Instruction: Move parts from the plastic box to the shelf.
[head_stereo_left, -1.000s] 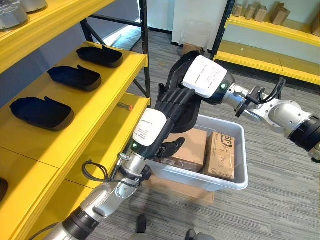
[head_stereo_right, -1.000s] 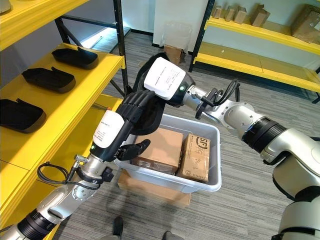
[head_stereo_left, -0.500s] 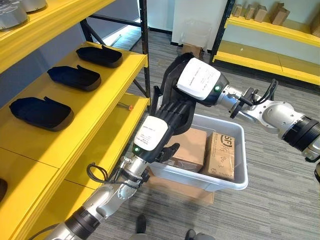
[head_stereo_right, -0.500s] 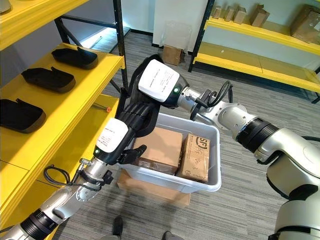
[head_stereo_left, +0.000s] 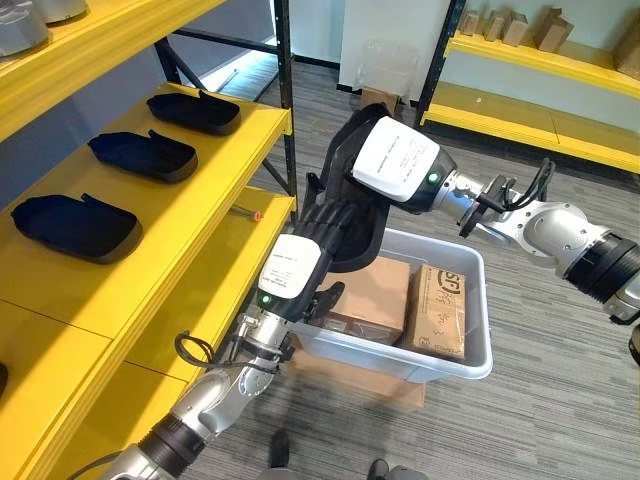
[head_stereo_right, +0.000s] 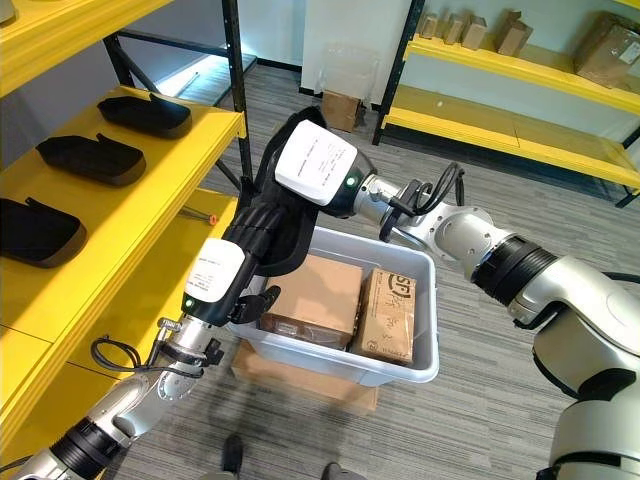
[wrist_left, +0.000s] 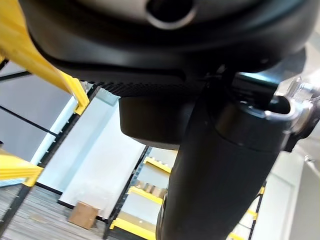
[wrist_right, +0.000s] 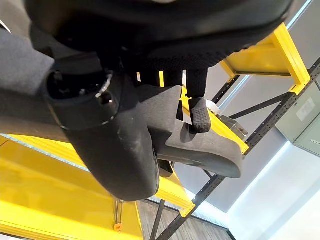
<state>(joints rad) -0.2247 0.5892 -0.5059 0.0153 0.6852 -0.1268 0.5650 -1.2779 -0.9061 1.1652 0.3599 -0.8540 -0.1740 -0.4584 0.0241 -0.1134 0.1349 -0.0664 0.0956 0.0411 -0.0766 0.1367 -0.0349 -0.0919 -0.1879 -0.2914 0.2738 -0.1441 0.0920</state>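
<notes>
The right hand carries a black part above the plastic box.

Eye views: only the right hand curls around the part over the plastic box, beside the shelf. Right wrist view: the part looks stiff, light and matte, best gripped at its rim.

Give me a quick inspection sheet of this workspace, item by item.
Surface: grey wood-pattern floor; yellow shelf at the robot's left.
Job's things: black part held up by the right hand, above the plastic box; three black parts already lie on the shelf.
Clutter: two cardboard boxes in the plastic box, flat cardboard under it; a small orange-tipped tool on the lower shelf.
Hands: left hand open beside the black part, right hand holding it; right fingers curl over its edge.
Cables: nothing seen apart from the robot's own.
Surroundings: second yellow shelf with small boxes, far side.
</notes>
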